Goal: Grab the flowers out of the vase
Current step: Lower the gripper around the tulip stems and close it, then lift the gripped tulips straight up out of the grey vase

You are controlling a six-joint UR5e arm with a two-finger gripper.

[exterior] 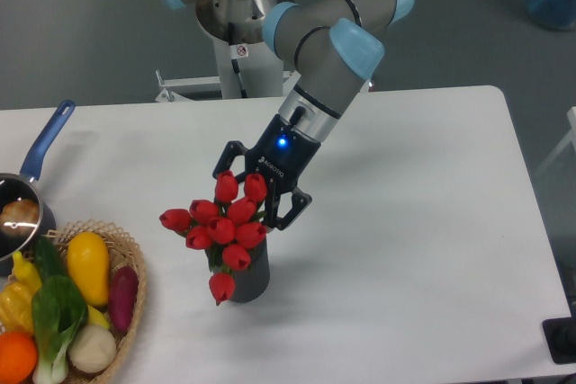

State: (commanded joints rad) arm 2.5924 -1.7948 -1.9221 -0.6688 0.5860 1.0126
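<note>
One bunch of flowers (220, 222) sitting in the vase (249, 276), directly in front of and below the end effector (259, 193). Reaching down at a slant from the upper right of the vase, with dark fingers (292, 208) spread wide on either side of the topmost blooms, one finger showing at the upper left of the bunch and the other at its right. Released, nothing gripped; whether the fingers touch the petals cannot be told. About ten red closed tulip heads, packed close, leaning out to the left over the vase rim, one head drooping low against the left side of the vase, with a bit of green leaf showing beneath them. Short, dark grey and cylindrical, standing upright on the white surface (405, 222). Well to the left of the vase, a wicker basket (133, 312) of vegetables, and beyond it a blue-handled saucepan (27, 195).
</note>
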